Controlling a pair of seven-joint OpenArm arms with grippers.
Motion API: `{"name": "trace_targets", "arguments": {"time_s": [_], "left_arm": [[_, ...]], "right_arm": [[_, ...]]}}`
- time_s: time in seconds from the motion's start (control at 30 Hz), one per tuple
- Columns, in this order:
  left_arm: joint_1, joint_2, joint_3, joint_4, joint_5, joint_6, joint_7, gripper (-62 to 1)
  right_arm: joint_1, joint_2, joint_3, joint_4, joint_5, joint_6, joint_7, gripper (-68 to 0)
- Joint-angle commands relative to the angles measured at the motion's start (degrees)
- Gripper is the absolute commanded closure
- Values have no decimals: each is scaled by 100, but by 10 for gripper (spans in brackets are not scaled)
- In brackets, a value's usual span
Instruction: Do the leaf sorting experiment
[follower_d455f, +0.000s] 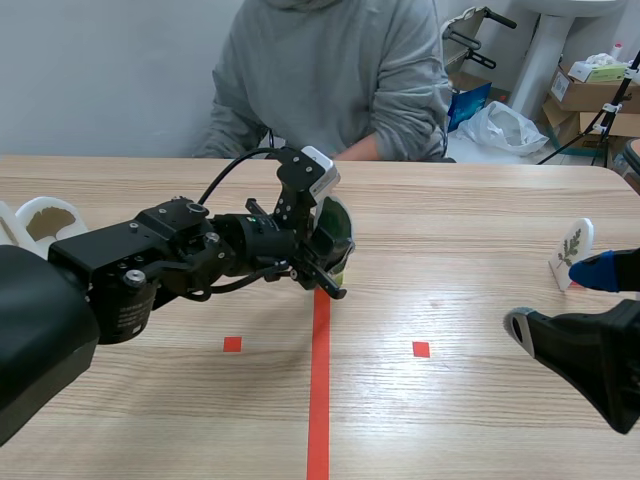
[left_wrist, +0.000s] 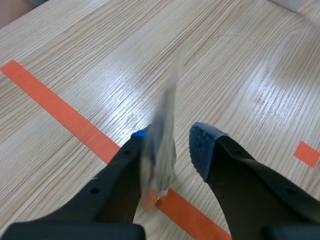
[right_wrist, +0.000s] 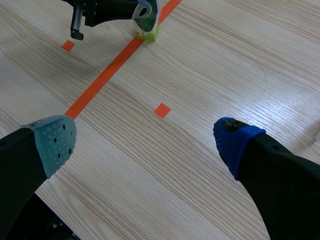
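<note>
A leaf card (follower_d455f: 338, 228) with a green leaf stands on a yellow-green base on the red centre line; it also shows ahead of my right gripper as the card (right_wrist: 148, 20). My left gripper (follower_d455f: 325, 262) is at this card. In the left wrist view the blurred card (left_wrist: 164, 131) is seen edge-on between the fingers of the left gripper (left_wrist: 170, 142), against one pad with a gap to the other, and the gripper is closing. My right gripper (right_wrist: 145, 137) hangs open and empty over bare table, also seen at the lower right as the right gripper (follower_d455f: 560, 297).
A white card with a dark leaf (follower_d455f: 572, 250) stands near the table's right edge. A ginkgo leaf card (follower_d455f: 45, 222) stands at the far left. A person in a grey sweater (follower_d455f: 330, 70) sits across the table. Boxes and a bag lie beyond.
</note>
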Motion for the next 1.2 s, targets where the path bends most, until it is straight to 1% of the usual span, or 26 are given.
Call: {"name": "trace_targets", "arguments": {"time_s": [0.0, 0.17, 0.47, 0.53, 0.6, 0.63, 0.67, 0.7, 0.77, 0.87, 1.0, 1.07, 1.17], "left_arm": [[-111, 74, -35, 96, -76, 11, -79, -115], [-111, 74, -35, 96, -74, 9, -122, -43], [-105, 57, -48, 146, -74, 2, -111, -43], [-92, 2, -50, 267, -72, -17, -79, -43], [-48, -72, -59, 437, -72, -142, -39, -42], [0, -87, -96, 540, -72, -146, 70, -42], [52, -101, -181, 678, -72, -149, 236, -42], [136, -122, -273, 831, -72, -245, 319, -42], [363, -199, -468, 1222, -68, -540, 485, -42], [837, -334, -817, 1945, -70, -785, 684, -42], [1663, -595, -1384, 3016, -70, -1427, 918, -42], [2164, -710, -1749, 3558, -72, -1539, 1027, -42], [2953, -835, -2315, 4306, -72, -1563, 1025, -42]], "right_arm": [[52, 92, 52, 44, 44, 46, 92, -560], [52, 92, 52, 44, 44, 46, 92, -560], [52, 92, 52, 44, 44, 46, 92, -560], [52, 92, 52, 44, 42, 46, 90, -560], [52, 92, 52, 44, 42, 46, 85, -560], [52, 92, 52, 44, 42, 46, 83, -560], [52, 92, 52, 44, 42, 46, 83, -560], [52, 92, 52, 44, 42, 46, 87, -560], [52, 92, 52, 44, 42, 46, 85, -560], [52, 92, 52, 44, 42, 46, 85, -560], [52, 92, 52, 44, 42, 46, 85, -560], [52, 92, 52, 44, 42, 46, 85, -560], [52, 92, 52, 44, 42, 46, 85, -560]]}}
